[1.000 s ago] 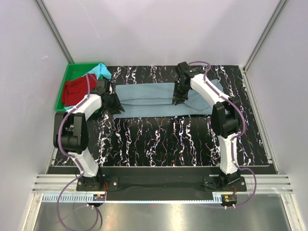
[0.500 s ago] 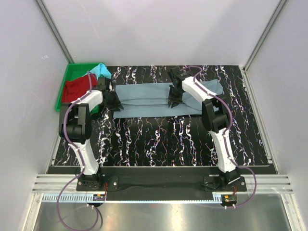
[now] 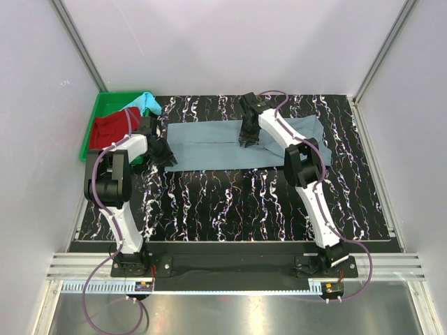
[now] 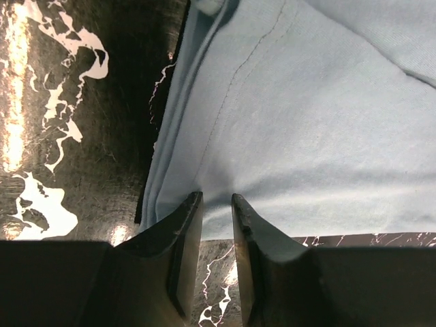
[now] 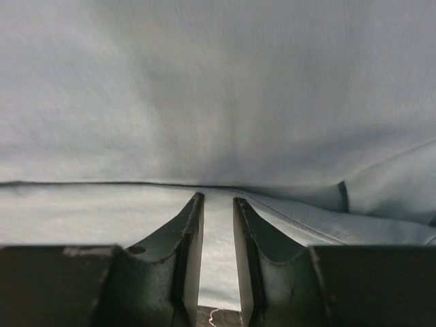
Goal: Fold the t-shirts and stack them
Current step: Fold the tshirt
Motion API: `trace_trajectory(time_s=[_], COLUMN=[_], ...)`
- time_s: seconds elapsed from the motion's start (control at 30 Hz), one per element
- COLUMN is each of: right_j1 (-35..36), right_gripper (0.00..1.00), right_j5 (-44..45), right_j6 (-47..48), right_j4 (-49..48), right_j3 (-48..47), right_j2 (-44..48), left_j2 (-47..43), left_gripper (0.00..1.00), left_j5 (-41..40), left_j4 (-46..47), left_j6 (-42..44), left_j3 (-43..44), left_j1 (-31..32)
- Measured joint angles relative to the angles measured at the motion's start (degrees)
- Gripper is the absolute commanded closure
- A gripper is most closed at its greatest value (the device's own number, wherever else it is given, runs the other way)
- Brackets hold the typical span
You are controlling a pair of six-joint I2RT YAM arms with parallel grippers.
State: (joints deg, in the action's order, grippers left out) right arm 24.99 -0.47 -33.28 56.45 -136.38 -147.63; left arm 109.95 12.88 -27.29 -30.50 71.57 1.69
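Note:
The large grey-blue t-shirt [image 3: 209, 150] lies spread sideways across the far half of the black marbled table. My left gripper [image 3: 162, 152] is at its left edge. In the left wrist view its jaws [image 4: 214, 197] stand slightly open at the hem of the shirt [image 4: 306, 122]. My right gripper [image 3: 246, 137] is on the shirt's far middle. In the right wrist view it [image 5: 216, 197] stands narrow on a fold of the shirt [image 5: 218, 88], and creases run out from its tips. The red t-shirt [image 3: 108, 129] and the light turquoise t-shirt [image 3: 148, 103] lie crumpled in the tray.
The green plastic tray [image 3: 105, 99] stands at the far left corner, just behind my left arm. White walls with metal posts close in the table at the left, right and back. The arm bases sit on the rail at the near edge.
My right gripper has moved left and slightly farther back over the grey-blue shirt. My left gripper has shifted a little left at the shirt's edge. The shirt's right part has stayed where it was.

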Motion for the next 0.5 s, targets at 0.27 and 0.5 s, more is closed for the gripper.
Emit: trace_trajectory(time_s=[0.27,0.5], right_j1=[-1.25,-1.92], right_gripper=[0.68,0.65], right_j5=[0.52,1.53], right_j6=[0.5,2.05], right_j4=[0.98,2.4], right_j3=[-4.68,1.66], right_j2=[-2.03,2.16], left_j2=[-1.73,-2.47], left_gripper=[0.71,0.71], left_j5=[-0.02,0.31], left_j4=[0.02,-0.2], left_j6=[0.0,-0.42], left_j3=[-1.95,-1.99], left_j1=[0.04,0.04])
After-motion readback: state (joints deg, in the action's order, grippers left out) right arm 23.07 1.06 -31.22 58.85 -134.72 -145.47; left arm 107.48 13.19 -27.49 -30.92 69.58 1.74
